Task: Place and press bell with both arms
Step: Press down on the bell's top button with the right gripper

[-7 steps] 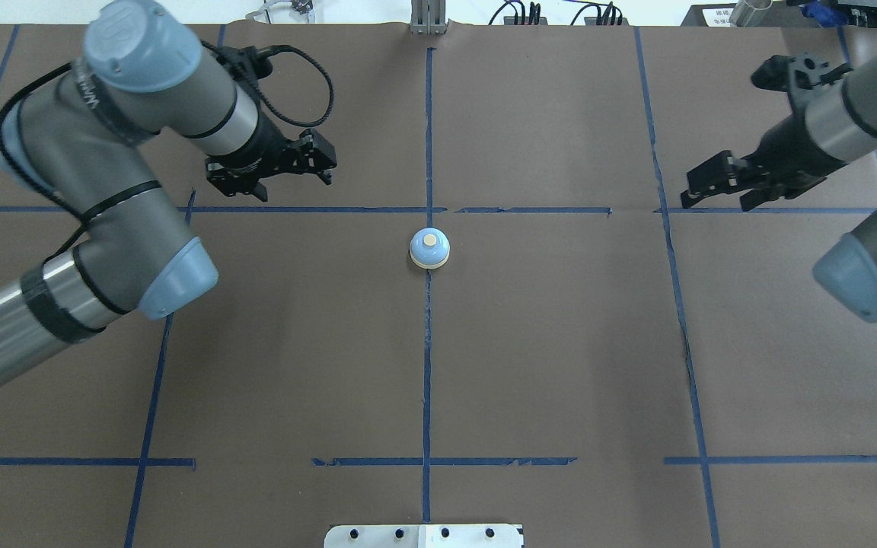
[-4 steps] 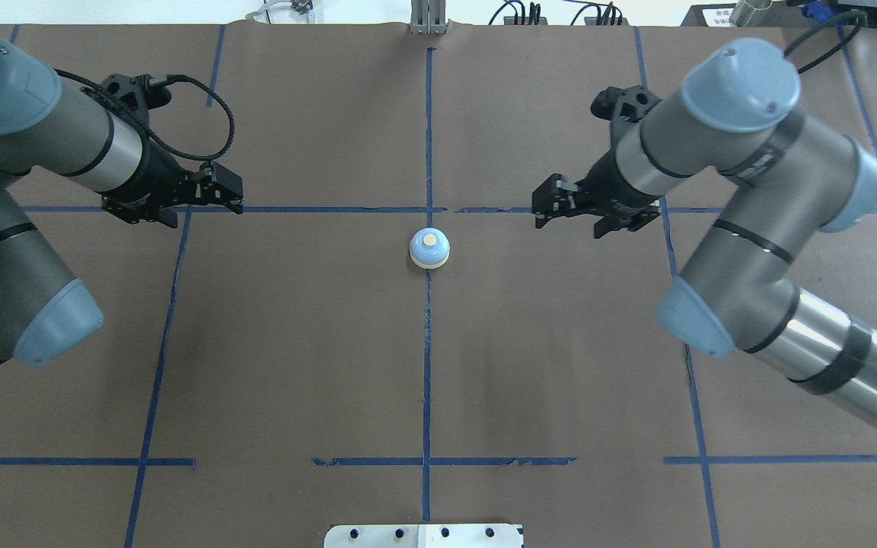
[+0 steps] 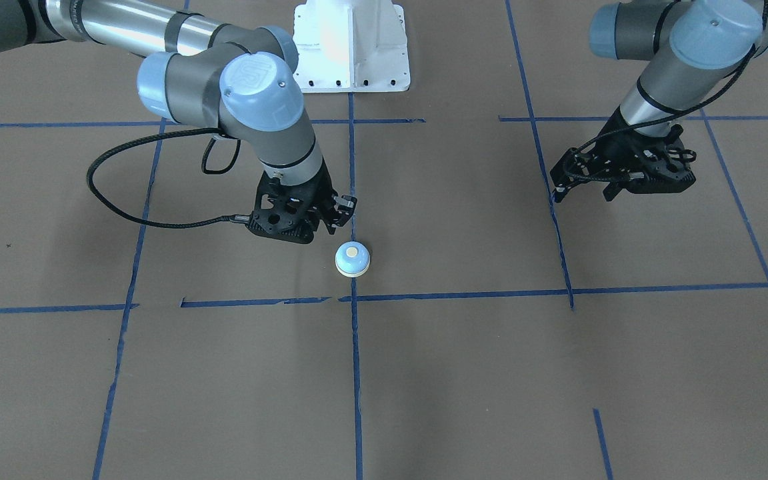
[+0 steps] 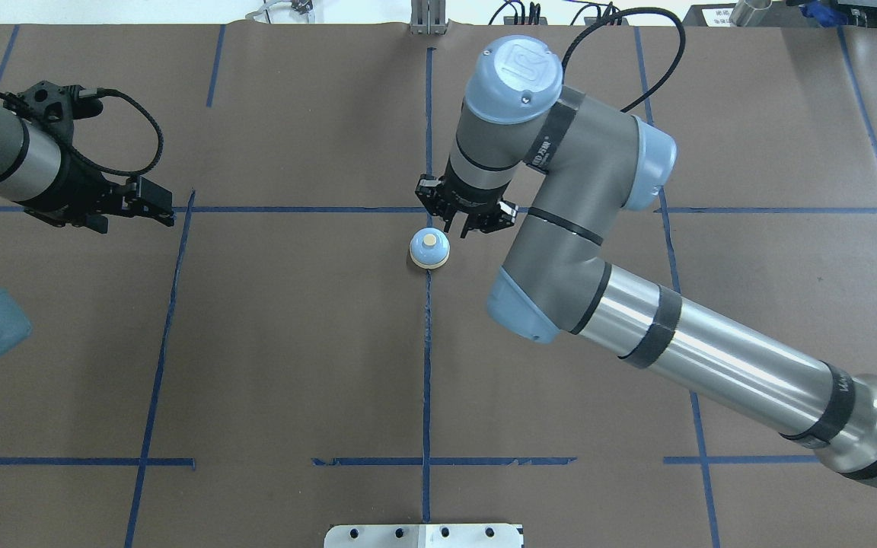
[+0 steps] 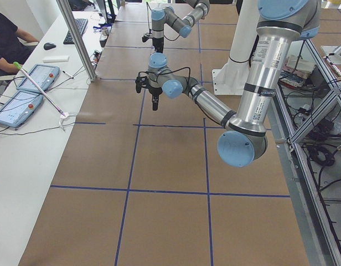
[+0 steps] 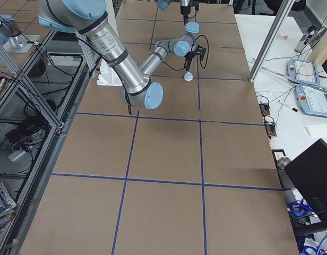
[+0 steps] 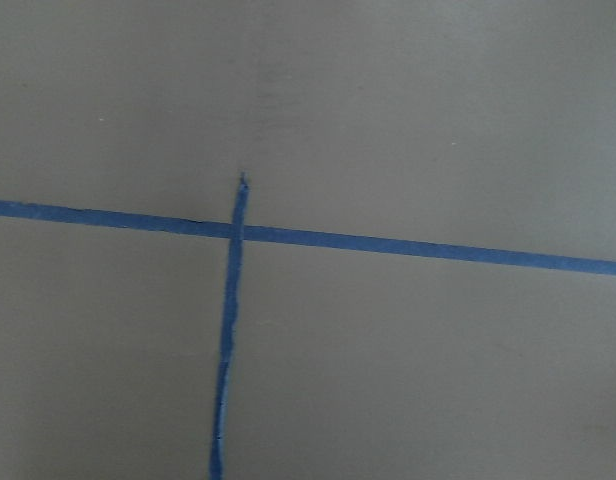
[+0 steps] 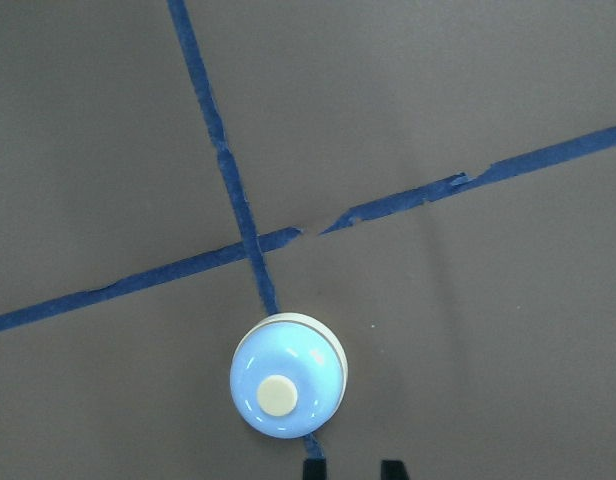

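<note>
1 move matters: centre the narrowly parted right end effector (image 8: 351, 470) over the button (image 8: 278, 396) of the bell (image 8: 300, 352), then press straight down.

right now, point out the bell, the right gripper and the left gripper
bell (image 4: 429, 252): overhead view, on the blue dome
right gripper (image 4: 460, 228): overhead view, midway between its jaws
left gripper (image 4: 164, 211): overhead view, midway between its jaws

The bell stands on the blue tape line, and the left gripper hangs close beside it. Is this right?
Not quite: it is the right gripper that hangs close beside the bell, as the overhead view shows. The bell does stand on the tape line.
</note>
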Robot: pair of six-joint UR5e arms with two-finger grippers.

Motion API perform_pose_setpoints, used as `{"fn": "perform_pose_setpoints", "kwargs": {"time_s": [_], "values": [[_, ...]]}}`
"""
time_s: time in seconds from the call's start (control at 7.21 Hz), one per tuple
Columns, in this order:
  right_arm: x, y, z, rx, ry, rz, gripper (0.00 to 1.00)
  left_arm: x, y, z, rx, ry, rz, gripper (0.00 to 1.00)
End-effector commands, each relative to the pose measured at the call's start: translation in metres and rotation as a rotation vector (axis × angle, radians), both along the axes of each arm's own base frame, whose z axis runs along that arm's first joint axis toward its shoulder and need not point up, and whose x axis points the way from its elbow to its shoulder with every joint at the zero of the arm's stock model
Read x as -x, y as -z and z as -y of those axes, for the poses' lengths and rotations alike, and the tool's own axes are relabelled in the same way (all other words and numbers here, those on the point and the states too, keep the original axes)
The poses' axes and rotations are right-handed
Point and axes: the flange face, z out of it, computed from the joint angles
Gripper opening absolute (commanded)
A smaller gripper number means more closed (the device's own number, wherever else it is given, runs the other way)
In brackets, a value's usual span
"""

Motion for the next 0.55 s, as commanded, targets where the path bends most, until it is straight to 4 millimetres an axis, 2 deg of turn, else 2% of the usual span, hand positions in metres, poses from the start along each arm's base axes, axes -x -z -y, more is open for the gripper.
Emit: {"fn": "perform_pose_setpoints", "kwargs": {"time_s": [0.0,0.42], "values": [[0.051,0.013,0.006,0.014,0.003,-0.062,0.00,0.021,-0.004,-0.022,-0.009,-0.003,0.001,1.00],[0.068,-0.003,0.011,0.002,-0.010,-0.113,0.00,0.023,-0.005,-0.025,-0.005,0.003,0.000,1.00]]}}
